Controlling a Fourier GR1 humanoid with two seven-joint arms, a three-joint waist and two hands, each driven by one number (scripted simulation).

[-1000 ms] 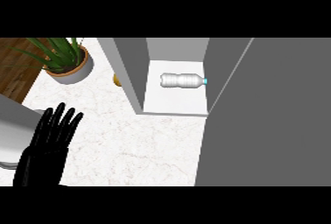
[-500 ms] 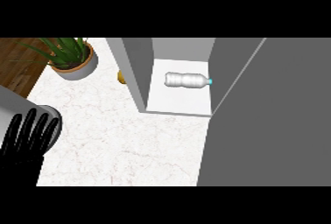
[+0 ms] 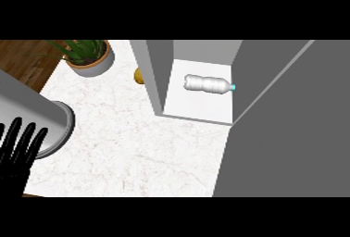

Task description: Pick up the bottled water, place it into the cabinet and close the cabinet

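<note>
White marble counter (image 3: 137,152) fills most of what you see from the head view, with a strip of wood-brown surface (image 3: 27,60) running along its far left edge. At the far left corner of the marble you have a potted plant (image 3: 87,56), green spiky leaves in a pale round pot. Just right of it, a small yellow-orange object (image 3: 139,76) peeks out from behind the cabinet's left wall; you cannot tell what it is.

Look to the upper middle and you find the cabinet (image 3: 159,74), grey-walled with a white floor inside. The bottled water (image 3: 206,84) lies on its side on that floor, its blue cap pointing to the right, close to the right wall. The cabinet door (image 3: 287,134) is a large grey panel that stands open, swung toward you and covering the right side of the view.

Your left hand (image 3: 19,152) shows at the lower left edge, black fingers straight, spread apart and pointing up, holding nothing. A grey cylindrical object stands beside it, with a round grey base. Your right hand does not show.
</note>
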